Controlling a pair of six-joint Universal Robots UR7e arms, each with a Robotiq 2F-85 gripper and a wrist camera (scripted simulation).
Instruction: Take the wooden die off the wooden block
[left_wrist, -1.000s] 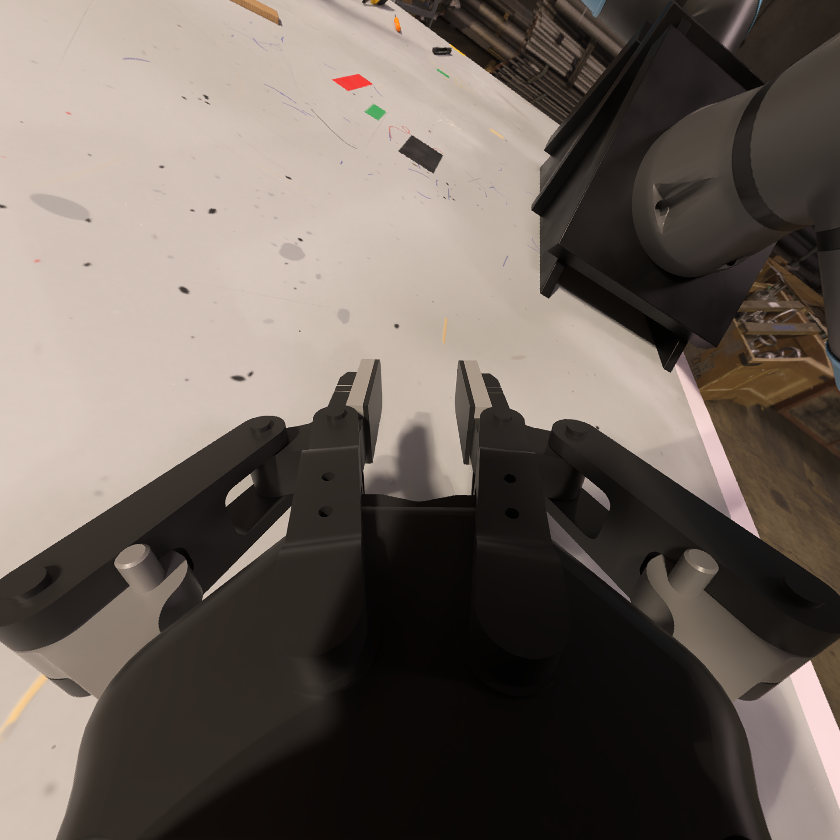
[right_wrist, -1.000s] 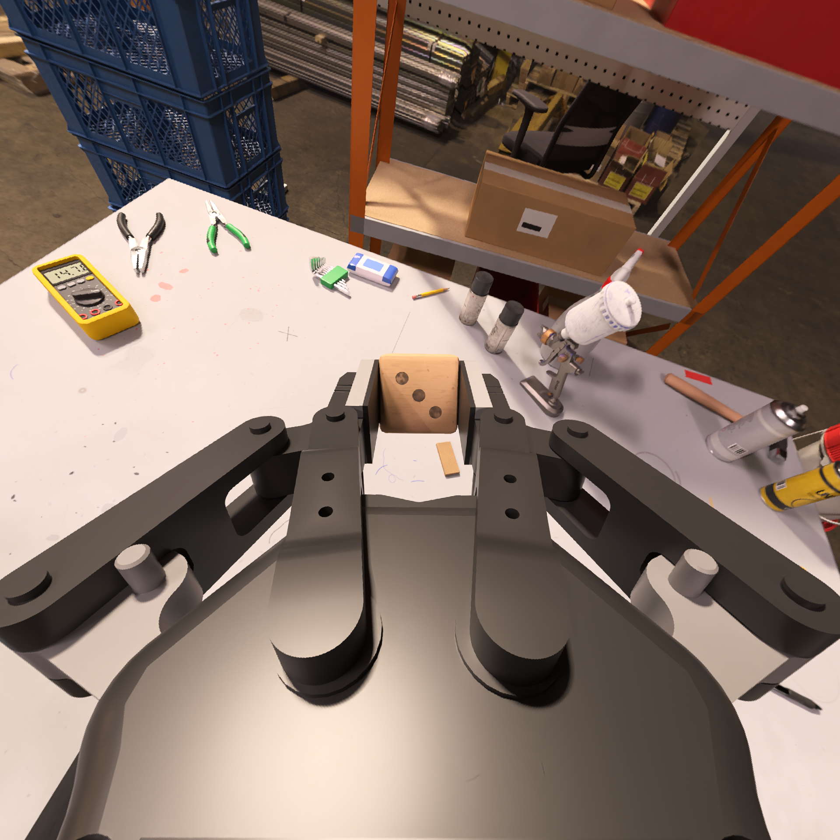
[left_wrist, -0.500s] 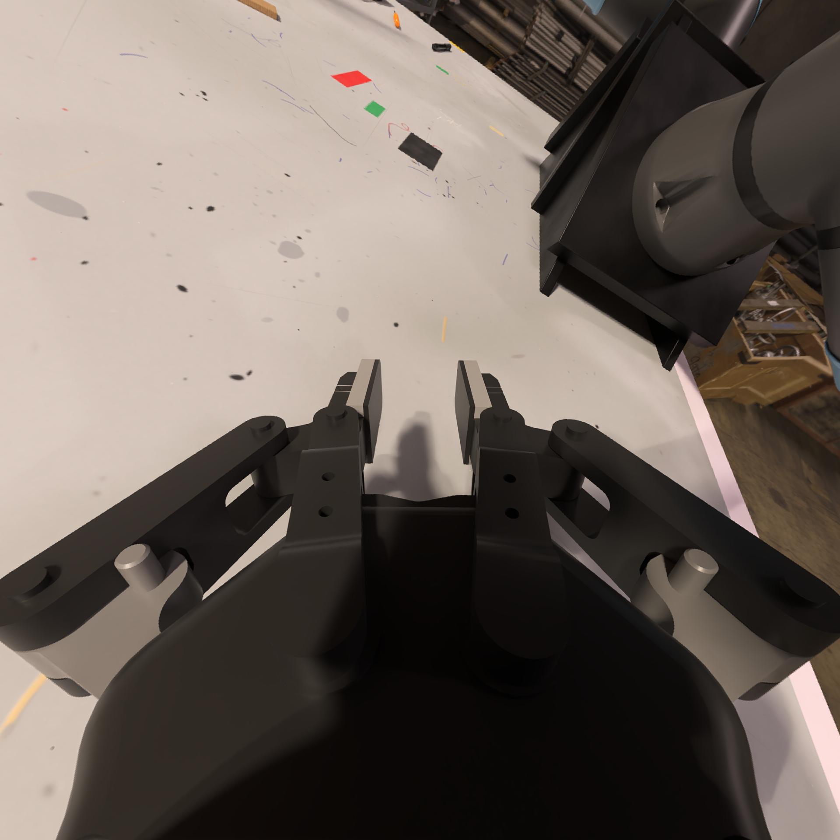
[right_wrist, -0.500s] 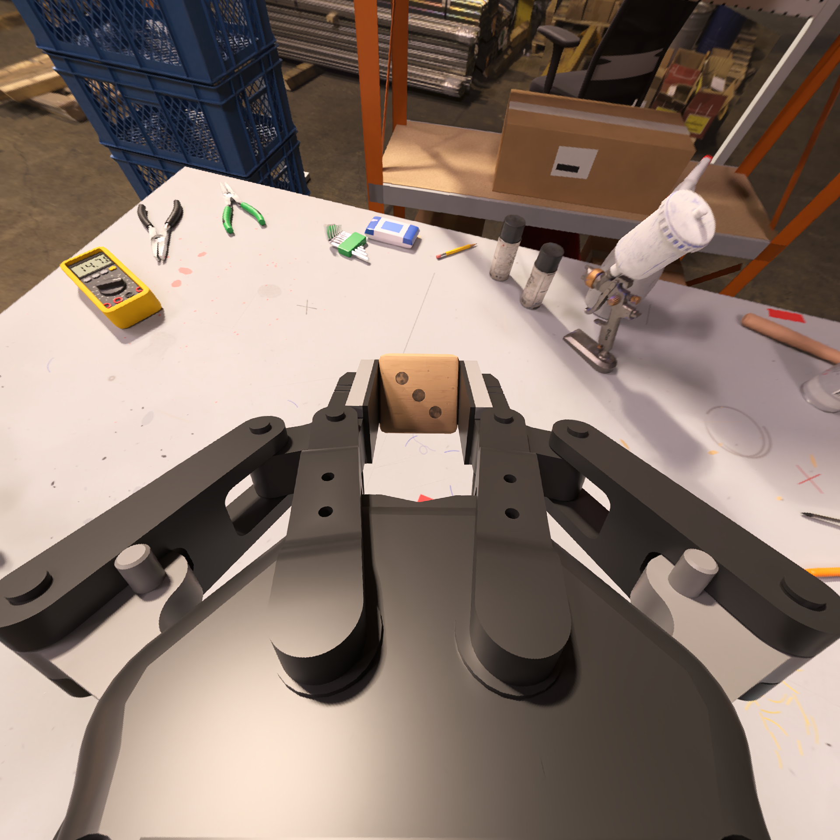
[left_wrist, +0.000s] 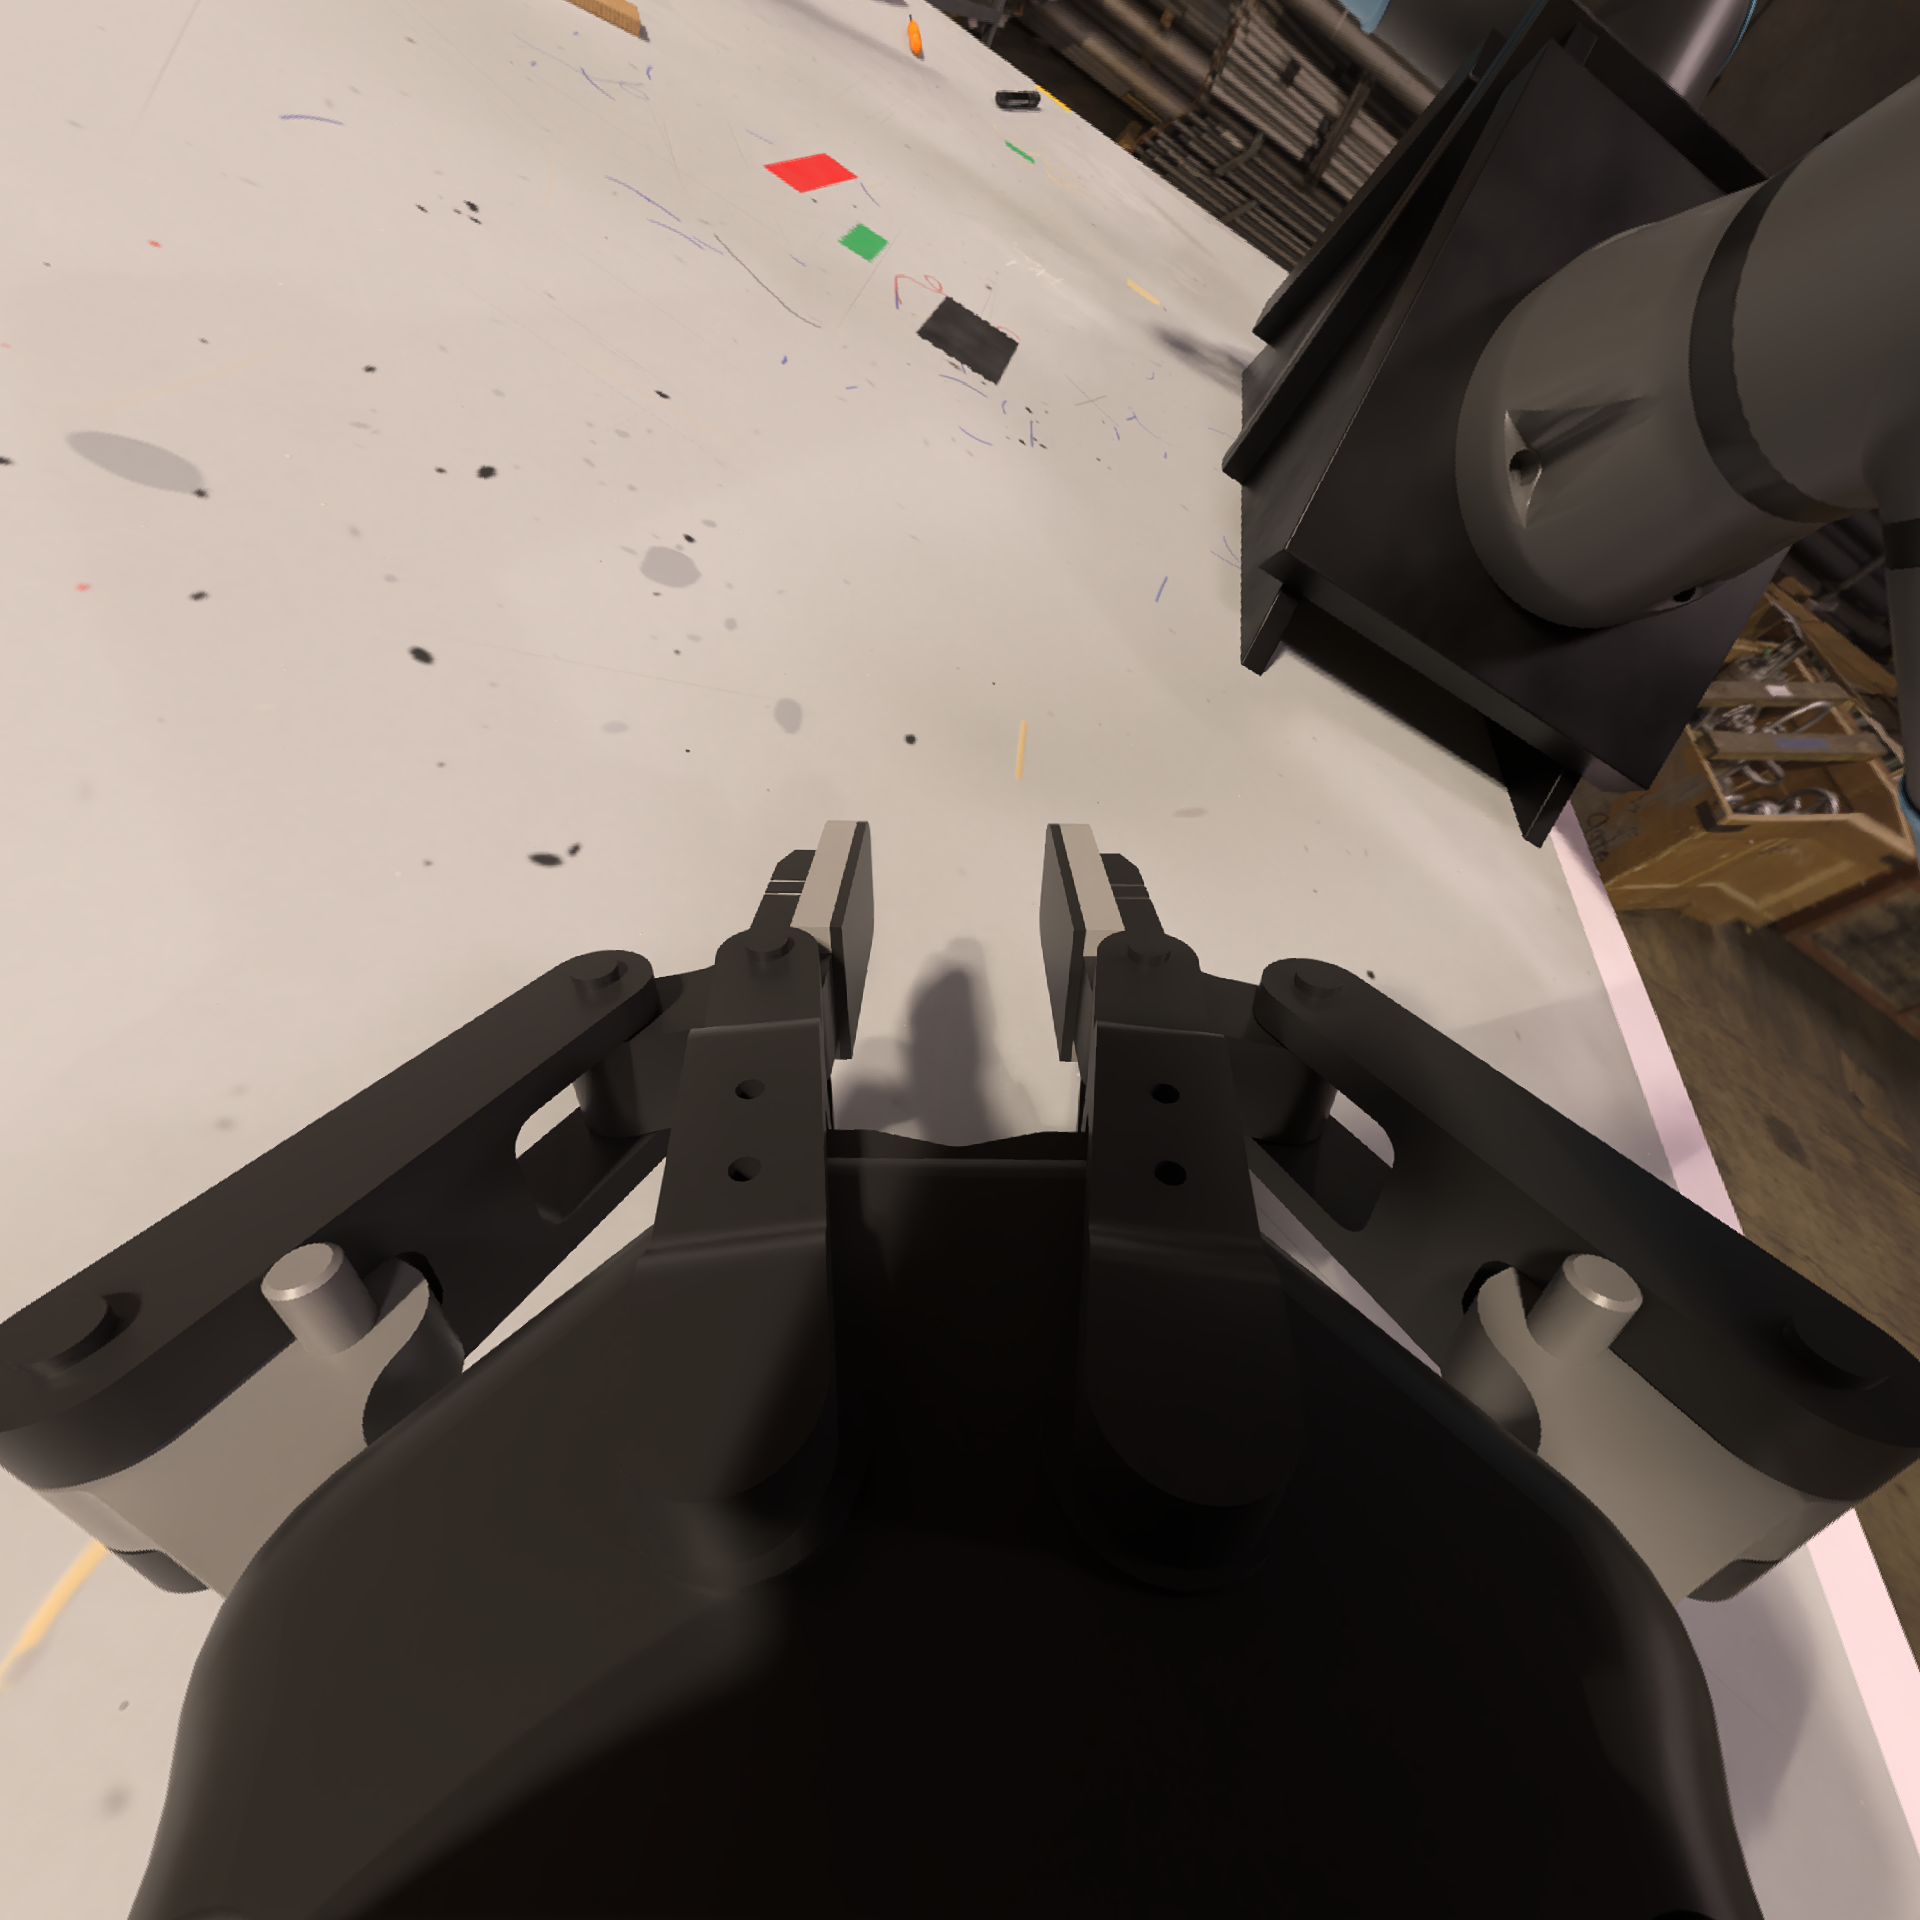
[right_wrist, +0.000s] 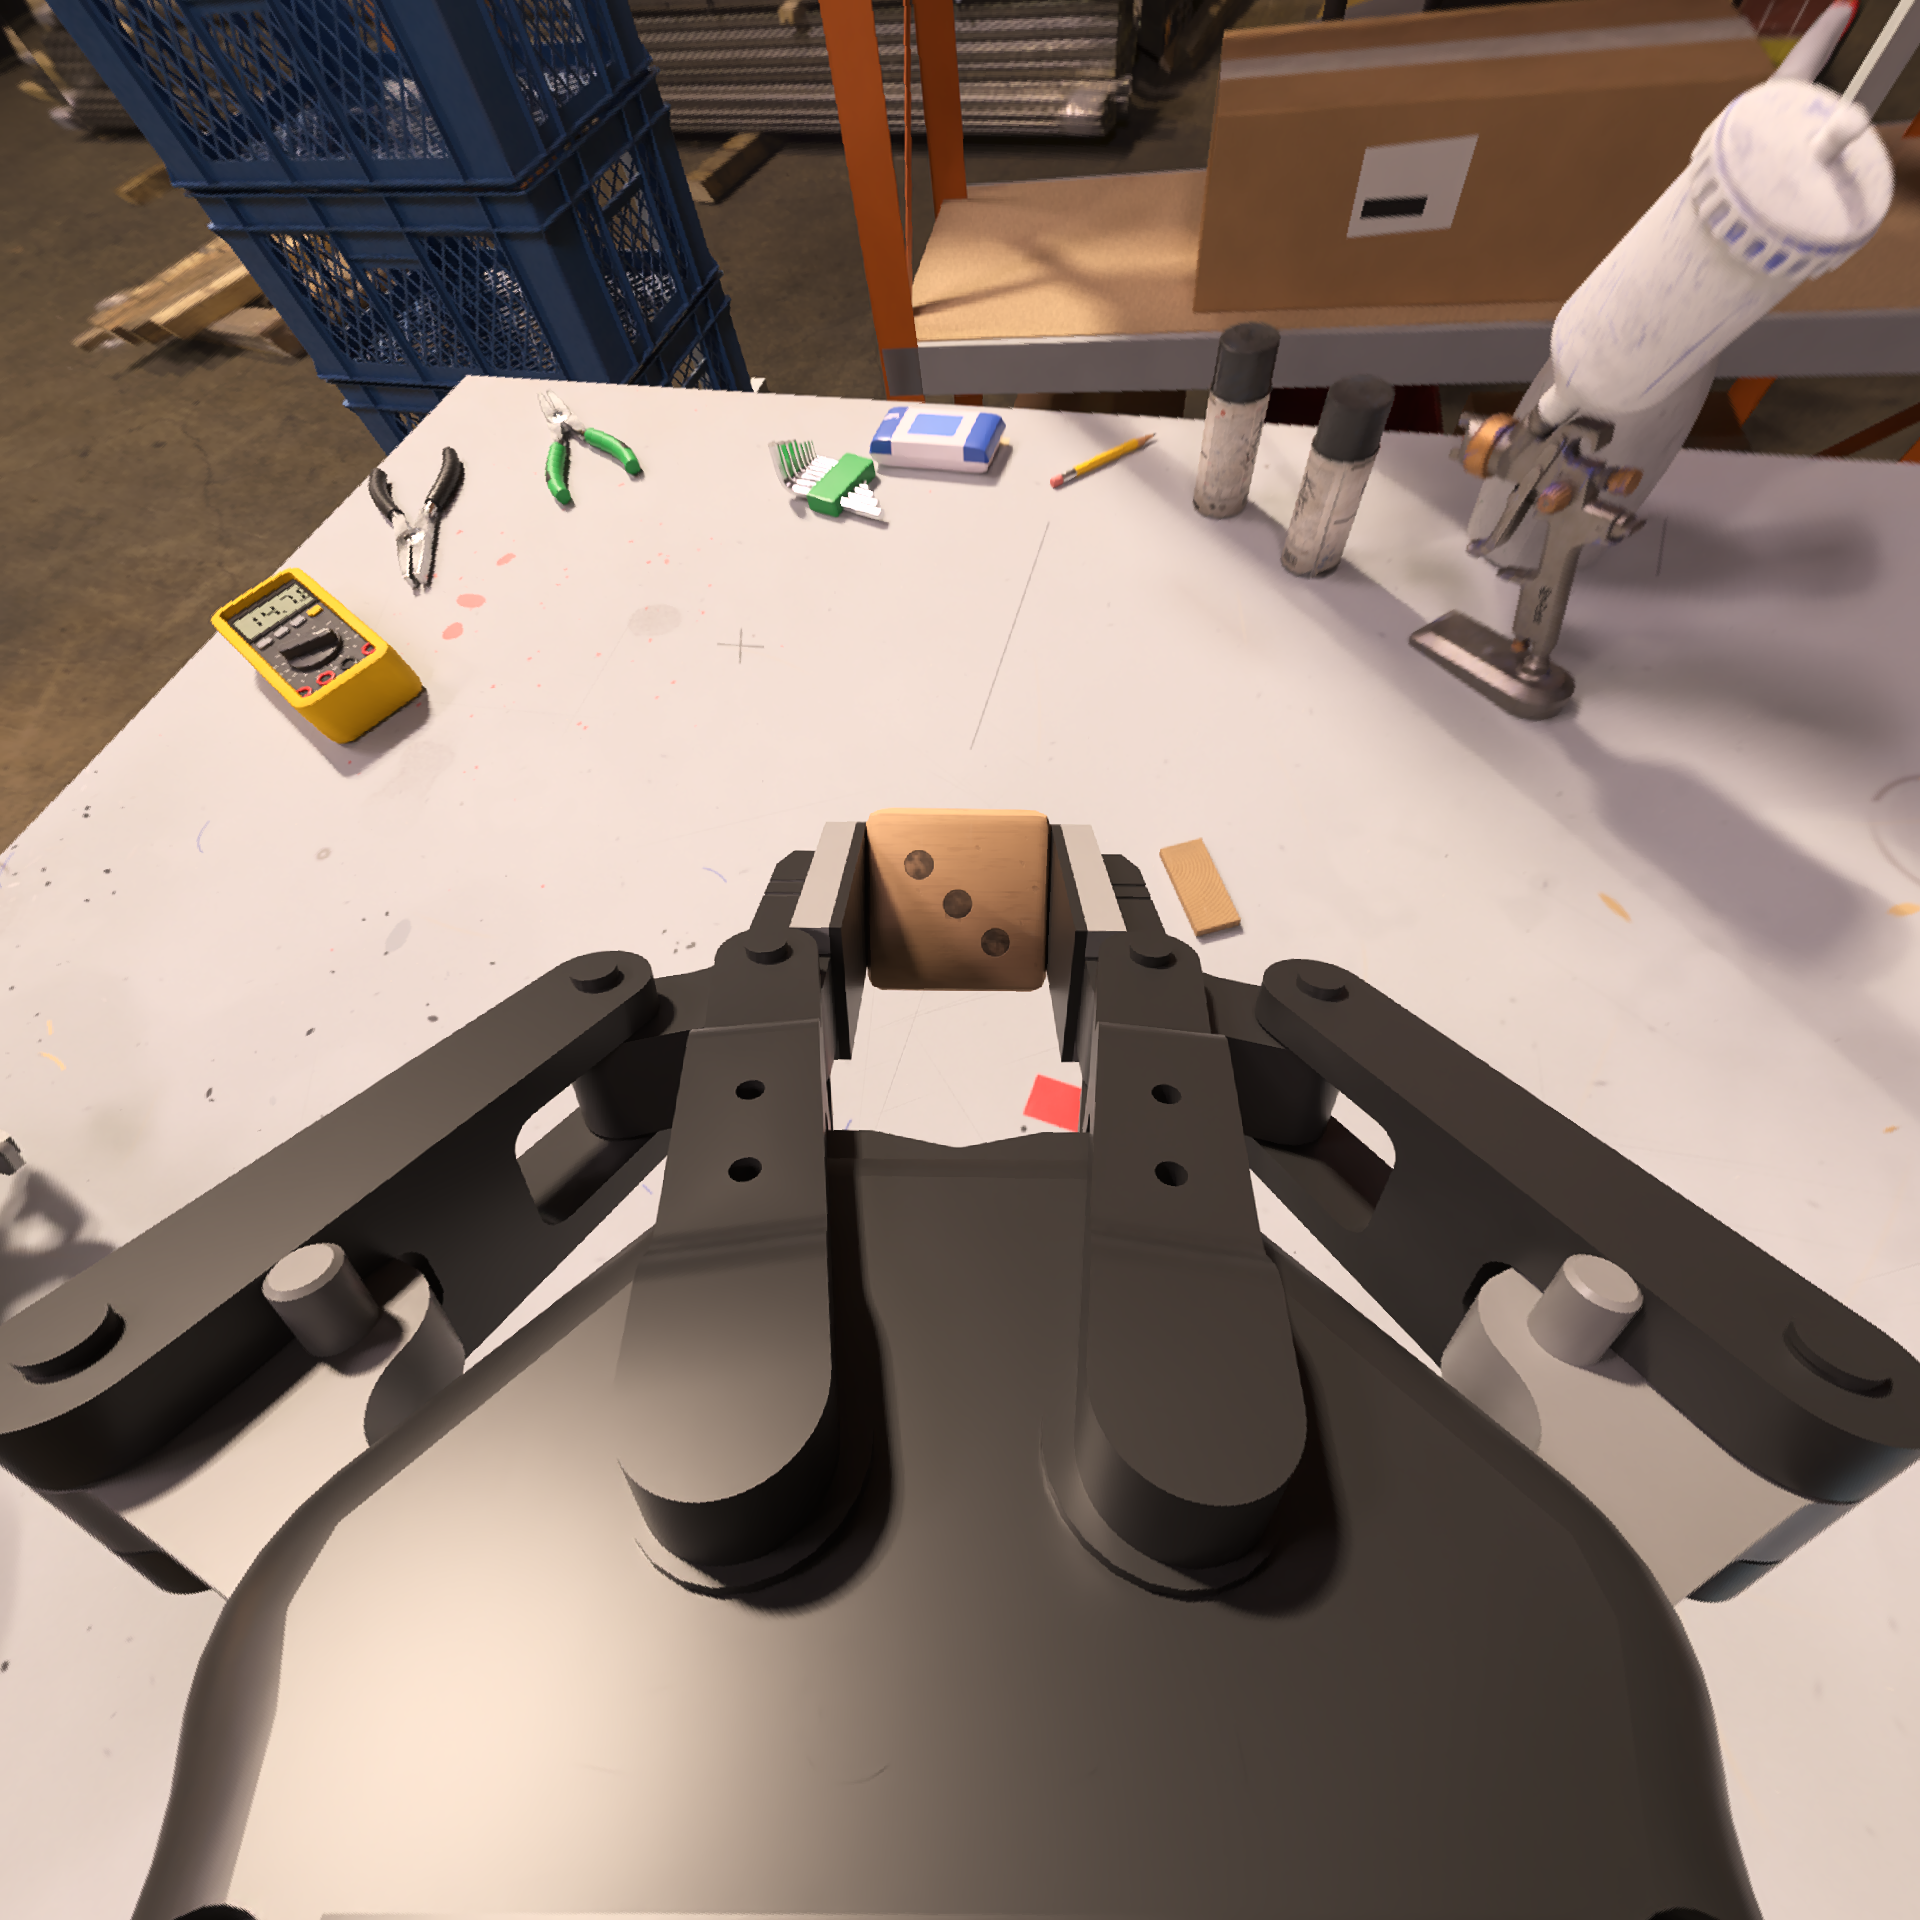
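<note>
**Right end effector holds the die up off the block**

The big white surface (right_wrist: 727, 790) fills most of the right wrist view. Blue crates (right_wrist: 416, 187) stand off its edge at 11 o'clock. A brown cardboard box (right_wrist: 1455, 166) sits on a shelf at 1 o'clock.

The right end effector (right_wrist: 957, 902) is in the middle of its view. Its two fingers are closed part way and press on both sides of the wooden die (right_wrist: 957, 902). The die is up in the air, well above the surface. The face we see has three dark dots in a slanted row.

A white spray gun (right_wrist: 1621, 374) stands on the surface at 2 o'clock. Two grey spray cans (right_wrist: 1283, 457) stand upright just beside each other at 1 o'clock. A yellow meter (right_wrist: 317, 655) lies at 10 o'clock. Black pliers (right_wrist: 421, 514) and green pliers (right_wrist: 577, 452) lie near it at 11 o'clock.

The wooden block (right_wrist: 1200, 886) is thin and flat. It lies on the surface at 3 o'clock from the die, far below it. A small red square (right_wrist: 1051, 1101) shows between the fingers, under the die.

The left end effector (left_wrist: 957, 904) has its fingers about half open, and they hold nothing. It hangs low over a spotted part of the surface (left_wrist: 416, 623). A dark arm base (left_wrist: 1507, 416) sits at 2 o'clock.
</note>
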